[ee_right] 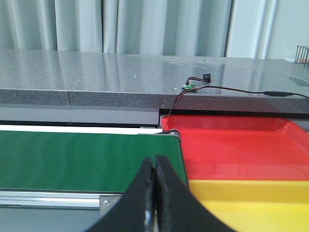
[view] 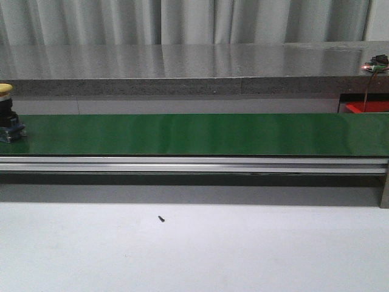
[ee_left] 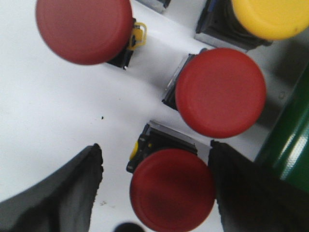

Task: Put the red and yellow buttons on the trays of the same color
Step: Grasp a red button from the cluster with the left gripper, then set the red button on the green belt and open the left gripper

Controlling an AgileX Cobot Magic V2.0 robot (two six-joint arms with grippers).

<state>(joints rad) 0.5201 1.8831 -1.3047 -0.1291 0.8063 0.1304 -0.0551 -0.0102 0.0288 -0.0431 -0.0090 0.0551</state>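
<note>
Three round red mushroom-cap buttons and one yellow one (ee_left: 273, 17) sit on the white desk (ee_left: 48, 111) beside the green conveyor belt (ee_left: 289, 145). Your left hand (ee_left: 157, 193) is spread apart, straddling the nearest red button (ee_left: 171, 188), cap up, directly between its fingers. Your right hand (ee_right: 155, 193), pressed together, waits near the red tray (ee_right: 241, 145) and yellow tray (ee_right: 251, 203).

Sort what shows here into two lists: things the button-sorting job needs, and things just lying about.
Job:
red buttons
yellow button
red tray
yellow tray
green conveyor belt
left gripper, jaws open around the nearest red button
right gripper, jaws shut

Lying about:
small circuit board with wires
grey counter
dark speck
</note>
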